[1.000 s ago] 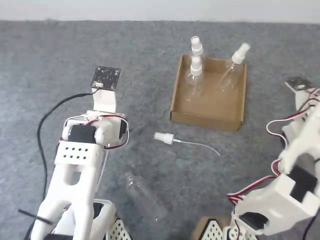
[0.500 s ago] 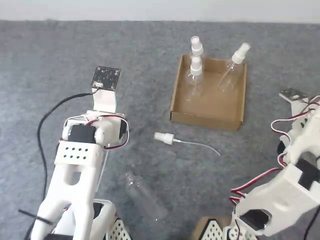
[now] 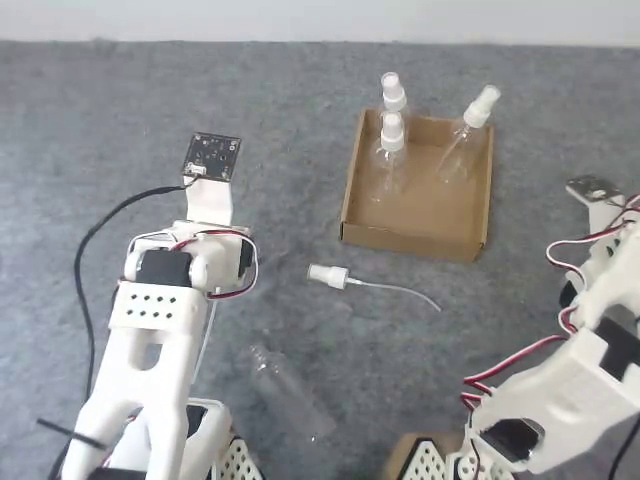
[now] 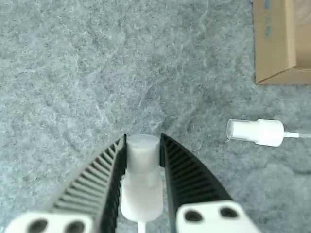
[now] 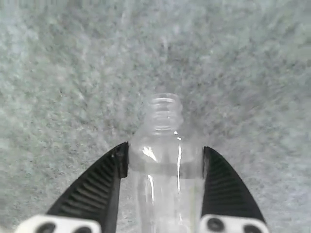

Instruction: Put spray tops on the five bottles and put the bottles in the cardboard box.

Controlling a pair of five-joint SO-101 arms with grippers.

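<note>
Spray top (image 3: 328, 275) lies between the cardboard box (image 3: 412, 238) and a bottle (image 3: 285, 390).

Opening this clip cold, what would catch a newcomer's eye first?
The left gripper is shut on a white spray top, while the right gripper clamps a clear bottle with an open neck. Three capped bottles sit in the cardboard box; a loose spray top lies on the grey carpet before it, and another capless bottle nearer the arms' bases.
</note>
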